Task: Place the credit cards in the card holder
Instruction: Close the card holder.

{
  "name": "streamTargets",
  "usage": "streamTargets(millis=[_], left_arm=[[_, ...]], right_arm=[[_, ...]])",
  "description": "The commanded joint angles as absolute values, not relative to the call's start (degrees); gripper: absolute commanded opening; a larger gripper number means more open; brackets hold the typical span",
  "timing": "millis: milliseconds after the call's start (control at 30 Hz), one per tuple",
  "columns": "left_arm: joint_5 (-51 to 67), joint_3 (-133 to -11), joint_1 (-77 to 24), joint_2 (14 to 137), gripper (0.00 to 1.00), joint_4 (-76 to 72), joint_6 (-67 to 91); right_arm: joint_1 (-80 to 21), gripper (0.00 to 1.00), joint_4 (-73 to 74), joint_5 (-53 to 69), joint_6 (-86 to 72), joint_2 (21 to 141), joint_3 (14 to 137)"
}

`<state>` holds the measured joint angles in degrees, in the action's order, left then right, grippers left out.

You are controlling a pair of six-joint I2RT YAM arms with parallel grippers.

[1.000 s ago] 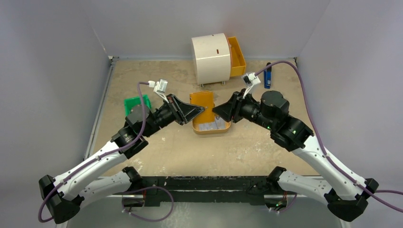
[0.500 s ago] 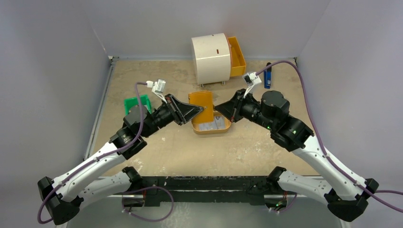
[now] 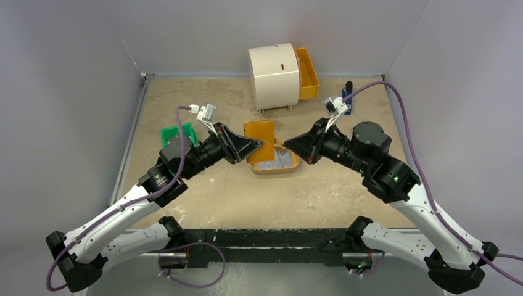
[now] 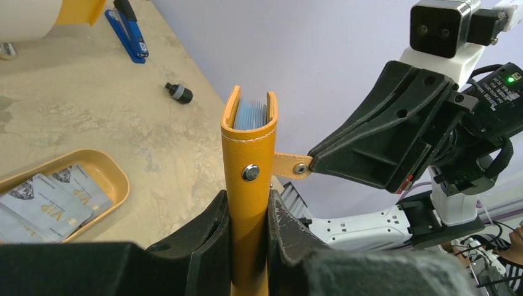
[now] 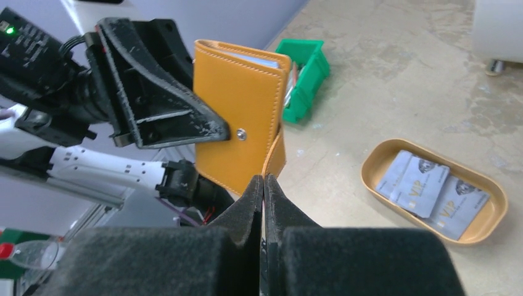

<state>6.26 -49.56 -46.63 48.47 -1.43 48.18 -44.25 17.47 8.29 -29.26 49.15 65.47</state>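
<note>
Both arms reach inward over the table (image 3: 321, 191), the left from 7 o'clock and the right from 5 o'clock, with their tips nearly meeting. The left gripper (image 4: 248, 216) is clamped on the upright orange card holder (image 4: 248, 142), whose lower end shows below its fingers. The right gripper (image 5: 264, 185), jaws together, pinches the holder's strap (image 5: 275, 157), and the strap's end is lost inside them. The credit cards (image 5: 425, 185) lie in the tray (image 5: 367, 172) at 6 o'clock of the holder.

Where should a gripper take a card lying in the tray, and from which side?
Probably an overlapping edge of the uppermost card, coming steeply from above: the cards lie flat and lapped in the shallow tray, so only that edge offers a lip, and the rim blocks a level approach.
</note>
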Motion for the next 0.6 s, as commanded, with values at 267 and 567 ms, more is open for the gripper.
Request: streamTargets(millis=[267,567], left_arm=[[4.5,-53.7,-46.1,50.8,0.0,-3.2,44.7],[4.0,-52.5,-46.1,48.9,0.0,-3.1,42.5]], right_arm=[[-44.2,0.0,8.1,18.4,-33.8,52.0,67.5],[-44.2,0.0,6.2,16.2,-38.1,52.9,66.3]])
